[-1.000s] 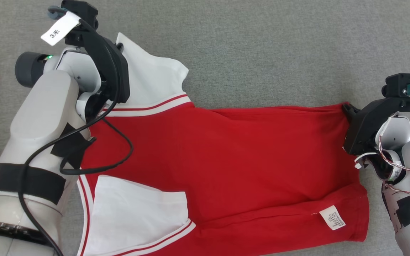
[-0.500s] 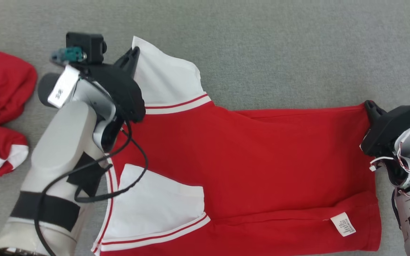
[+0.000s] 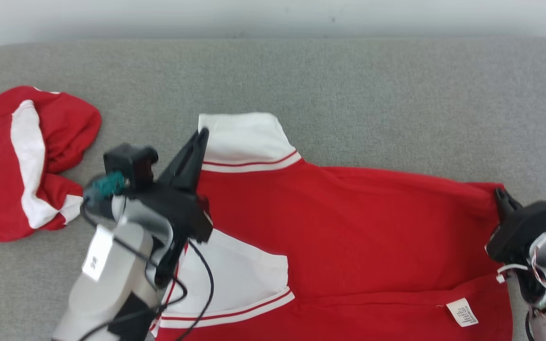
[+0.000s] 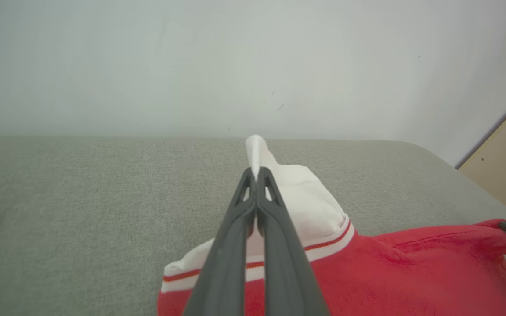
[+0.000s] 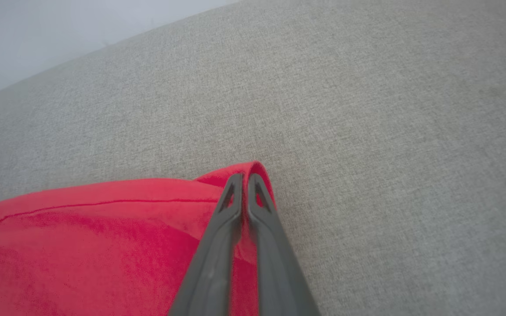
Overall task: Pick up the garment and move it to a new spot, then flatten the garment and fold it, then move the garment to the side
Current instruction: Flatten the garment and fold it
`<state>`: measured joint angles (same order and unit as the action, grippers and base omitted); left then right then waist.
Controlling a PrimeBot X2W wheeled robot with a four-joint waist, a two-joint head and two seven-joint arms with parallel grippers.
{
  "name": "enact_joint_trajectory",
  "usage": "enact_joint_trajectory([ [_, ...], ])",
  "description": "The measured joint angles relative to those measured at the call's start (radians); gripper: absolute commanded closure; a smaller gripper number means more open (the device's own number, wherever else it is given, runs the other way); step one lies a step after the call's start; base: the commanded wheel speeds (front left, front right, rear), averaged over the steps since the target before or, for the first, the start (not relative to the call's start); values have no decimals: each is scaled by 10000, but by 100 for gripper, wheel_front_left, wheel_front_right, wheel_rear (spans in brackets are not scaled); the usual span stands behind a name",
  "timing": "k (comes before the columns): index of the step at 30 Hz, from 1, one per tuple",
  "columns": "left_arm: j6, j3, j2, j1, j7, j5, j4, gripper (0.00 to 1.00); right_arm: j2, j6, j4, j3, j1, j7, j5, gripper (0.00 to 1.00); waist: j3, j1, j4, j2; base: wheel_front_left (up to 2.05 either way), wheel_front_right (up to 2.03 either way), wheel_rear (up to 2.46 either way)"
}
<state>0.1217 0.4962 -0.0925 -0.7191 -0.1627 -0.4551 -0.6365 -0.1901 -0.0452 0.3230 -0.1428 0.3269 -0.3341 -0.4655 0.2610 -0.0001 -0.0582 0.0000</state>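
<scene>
Head view tilted up — left gripper (image 4: 256, 175) pinches garment (image 3: 349, 222) sleeve (image 4: 297, 193), right gripper (image 5: 244, 177) seemingly its hem (image 5: 258, 168).

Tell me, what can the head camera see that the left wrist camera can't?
The head view brings: a white care label, a dangling paper tag, and a second white patch nearer the robot. The left wrist view brings: a beige board by the wall, and a close look at white cloth poking past the fingertips. Both share: the red and white shirt, the grey surface, and the left hand shut on the white sleeve.
</scene>
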Motion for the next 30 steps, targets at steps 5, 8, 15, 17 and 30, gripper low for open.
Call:
enact_joint_trajectory([
  [5, 19, 303, -466, 1601, -334, 31, 1152, 100, -12, -50, -349, -125, -1004, 82, 2, 100, -552, -1, 174, 0, 0, 0, 0],
  [8, 19, 362, -717, 2503, -439, -23, 1825, 100, -8, -79, -568, -127, -1317, 79, 8, 100, -817, -1, 230, 0, 0, 0, 0],
  [15, 21, 945, -974, 3938, -456, -84, 3152, 100, -77, -125, -1028, -159, -1817, -96, 36, 100, -1249, -2, 299, -1, 0, 0, 0],
  [17, 21, 974, -972, 4211, -445, -163, 3453, 100, -77, -165, -1137, -161, -1817, -136, 38, 100, -1282, -1, 315, -1, 0, 0, 0],
  [30, -167, 619, -1398, 5166, -4, -759, 4527, 100, -267, -401, -1494, -479, -1949, -372, 105, 100, -1232, 1, 390, 0, 0, 0, 0],
])
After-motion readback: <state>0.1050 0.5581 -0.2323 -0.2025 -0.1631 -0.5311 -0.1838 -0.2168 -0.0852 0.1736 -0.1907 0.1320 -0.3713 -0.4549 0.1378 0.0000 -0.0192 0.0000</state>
